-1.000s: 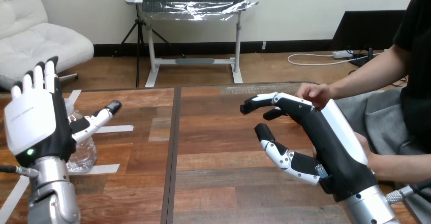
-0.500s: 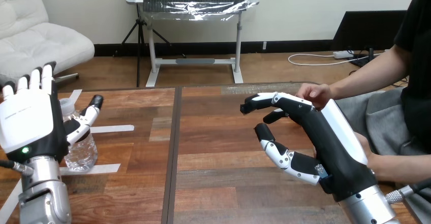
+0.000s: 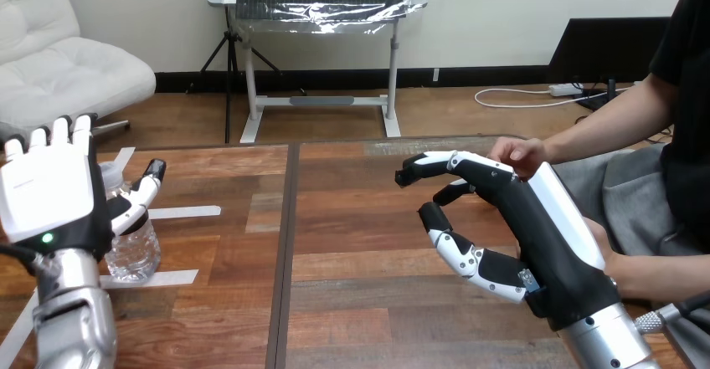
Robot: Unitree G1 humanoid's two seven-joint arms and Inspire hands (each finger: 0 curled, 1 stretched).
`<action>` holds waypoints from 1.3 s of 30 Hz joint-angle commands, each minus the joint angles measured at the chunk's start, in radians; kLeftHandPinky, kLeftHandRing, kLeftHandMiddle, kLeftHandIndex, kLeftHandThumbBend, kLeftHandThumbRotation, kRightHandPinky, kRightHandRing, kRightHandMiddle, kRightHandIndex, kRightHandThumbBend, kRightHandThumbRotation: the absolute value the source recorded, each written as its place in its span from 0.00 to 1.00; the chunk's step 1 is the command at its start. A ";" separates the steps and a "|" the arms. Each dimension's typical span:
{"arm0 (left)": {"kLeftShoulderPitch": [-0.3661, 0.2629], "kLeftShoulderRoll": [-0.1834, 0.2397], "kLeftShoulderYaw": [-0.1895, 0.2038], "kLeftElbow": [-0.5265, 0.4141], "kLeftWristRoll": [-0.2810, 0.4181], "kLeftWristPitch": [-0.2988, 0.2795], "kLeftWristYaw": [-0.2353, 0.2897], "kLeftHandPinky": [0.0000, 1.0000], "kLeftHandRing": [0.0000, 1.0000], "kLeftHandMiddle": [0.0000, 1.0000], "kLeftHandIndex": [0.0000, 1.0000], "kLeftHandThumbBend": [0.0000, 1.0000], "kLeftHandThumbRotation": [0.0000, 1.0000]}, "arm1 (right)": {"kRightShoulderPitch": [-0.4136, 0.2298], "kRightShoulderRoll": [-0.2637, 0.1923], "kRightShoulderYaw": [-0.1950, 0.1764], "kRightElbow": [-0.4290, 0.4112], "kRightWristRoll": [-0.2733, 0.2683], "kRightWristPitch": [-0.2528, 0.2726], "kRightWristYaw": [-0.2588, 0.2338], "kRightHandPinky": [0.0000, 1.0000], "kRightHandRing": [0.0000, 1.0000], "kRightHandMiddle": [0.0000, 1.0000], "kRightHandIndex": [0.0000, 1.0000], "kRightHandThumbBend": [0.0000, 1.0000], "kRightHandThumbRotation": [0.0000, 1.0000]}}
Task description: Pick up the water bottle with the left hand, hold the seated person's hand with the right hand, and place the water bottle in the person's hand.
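The wooden table is split by a dark seam running away from the robot, and everything is placed from that seam.

Well right of the seam, the right hand reaches forward on its silver forearm, turned on edge with the white shell up. Its fingers are clearly bent, curving toward the thumb, and the thumb is spread below them, so it is open and holds nothing.

Well left of the seam, the left hand reaches forward about level with its white back to the camera. Its fingers point forward and the thumb angles toward the seam. It is open too, not wrapped round anything.

One hand of the person sits right of the seam, just beyond the right hand's knuckles; contact cannot be judged. Another lies farther right, by the robot's wrist.

The water bottle stands upright on the table left of the seam, partly hidden behind the left hand, whose thumb crosses its upper part.

Two white tape strips lie between the bottle and the seam.
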 commanded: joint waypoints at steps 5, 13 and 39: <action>-0.139 0.041 -0.037 0.057 0.024 0.021 -0.004 1.00 0.96 0.96 0.93 0.50 1.00 | -0.073 -0.006 -0.021 -0.041 0.010 -0.002 -0.001 0.61 0.76 0.76 0.65 0.25 0.00; -0.178 0.047 -0.047 0.112 -0.001 0.001 -0.013 0.98 0.95 0.95 0.93 0.50 1.00 | -0.076 -0.010 -0.022 -0.037 0.010 -0.007 0.000 0.61 0.76 0.76 0.64 0.25 0.00; -0.346 0.046 -0.099 0.364 -0.084 -0.057 -0.159 0.98 0.95 0.96 0.95 0.55 1.00 | -0.089 -0.028 -0.028 -0.025 0.005 -0.011 0.015 0.63 0.77 0.73 0.63 0.28 0.00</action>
